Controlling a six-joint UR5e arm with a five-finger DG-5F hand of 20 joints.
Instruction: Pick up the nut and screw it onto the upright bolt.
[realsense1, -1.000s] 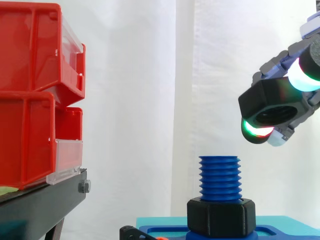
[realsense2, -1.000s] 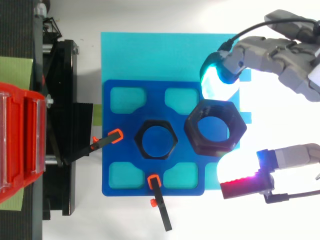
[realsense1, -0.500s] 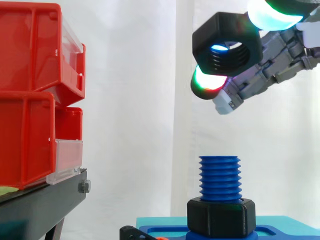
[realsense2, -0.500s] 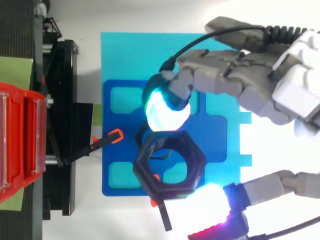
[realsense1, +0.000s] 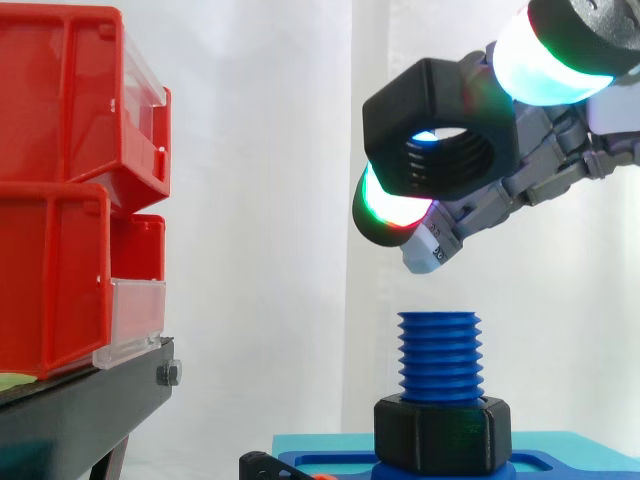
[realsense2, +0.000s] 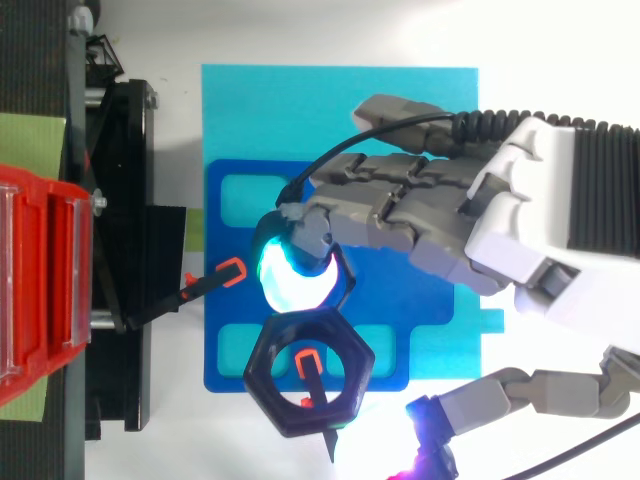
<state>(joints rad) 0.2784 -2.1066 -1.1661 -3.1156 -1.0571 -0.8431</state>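
Nut (realsense1: 432, 100): hanging tilted in the air, over the blue fixture's (realsense2: 215, 270) edge nearest the side camera, well above the bolt's top
Hand (realsense2: 450, 220): clamping the nut between glowing fingertips (realsense1: 545, 60), one above, one below
Bolt (realsense1: 439, 355): standing upright on the fixture, a black base nut (realsense1: 443, 435) sitting round its foot
Red bins (realsense1: 60, 180): sitting stacked on the black stand (realsense1: 80, 410), at left

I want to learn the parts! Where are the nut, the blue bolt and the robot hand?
nut (realsense1: 440, 100), side view, its black upper side.
blue bolt (realsense1: 440, 355), side view, its threads.
hand (realsense2: 520, 220), top view, its white middle.
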